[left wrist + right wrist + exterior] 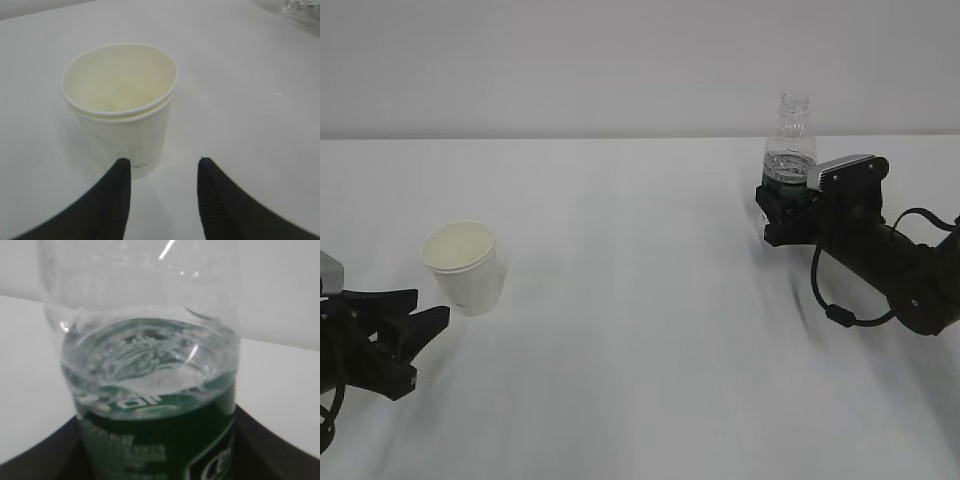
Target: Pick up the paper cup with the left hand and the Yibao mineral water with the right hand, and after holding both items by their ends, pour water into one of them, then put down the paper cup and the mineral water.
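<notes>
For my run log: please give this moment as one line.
left pincer: open, before paper cup | right pincer: around Yibao mineral water | pouring: not begun

White paper cup (462,266) upright, capless bottle (789,140) upright

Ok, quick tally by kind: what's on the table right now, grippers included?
Paper cups: 1, the paper cup, upright.
Bottles: 1, the Yibao mineral water, uncapped, between the right hand's jaws.
Grippers: 2, the left hand, open just short of the cup, and the right hand.
Total: 4
</notes>
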`<action>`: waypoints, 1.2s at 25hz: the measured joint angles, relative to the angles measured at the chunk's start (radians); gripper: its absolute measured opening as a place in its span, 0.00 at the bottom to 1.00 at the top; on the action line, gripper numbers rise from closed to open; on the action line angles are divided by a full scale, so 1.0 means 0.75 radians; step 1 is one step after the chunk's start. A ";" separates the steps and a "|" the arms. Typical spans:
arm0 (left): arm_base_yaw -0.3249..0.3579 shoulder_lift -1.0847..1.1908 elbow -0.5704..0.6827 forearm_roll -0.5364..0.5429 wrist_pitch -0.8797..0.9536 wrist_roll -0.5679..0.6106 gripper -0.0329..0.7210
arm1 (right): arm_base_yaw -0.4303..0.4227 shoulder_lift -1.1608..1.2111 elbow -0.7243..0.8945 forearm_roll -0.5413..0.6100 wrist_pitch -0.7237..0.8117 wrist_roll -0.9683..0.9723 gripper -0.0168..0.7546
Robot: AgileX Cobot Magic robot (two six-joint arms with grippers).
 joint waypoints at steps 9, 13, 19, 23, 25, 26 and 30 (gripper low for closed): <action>0.000 0.000 0.007 -0.099 0.000 0.004 0.88 | 0.000 0.000 0.000 0.001 0.000 -0.003 0.63; 0.000 0.000 0.012 -0.166 -0.001 0.004 0.90 | 0.000 0.000 0.000 0.001 0.000 -0.003 0.63; 0.000 0.000 0.026 -0.200 -0.003 0.004 0.90 | 0.000 0.000 0.000 0.001 0.000 -0.003 0.63; 0.000 0.025 0.026 -0.201 -0.004 0.005 0.89 | 0.000 0.000 0.000 0.001 0.000 -0.003 0.63; 0.000 0.047 0.026 -0.193 -0.006 0.010 0.88 | 0.000 0.000 0.000 0.001 0.000 -0.003 0.63; 0.000 0.061 0.026 -0.183 -0.006 0.018 0.88 | 0.000 0.000 0.000 0.001 0.000 -0.003 0.63; 0.000 0.103 0.026 -0.132 -0.006 0.037 0.85 | 0.000 0.000 0.000 0.001 0.000 -0.003 0.63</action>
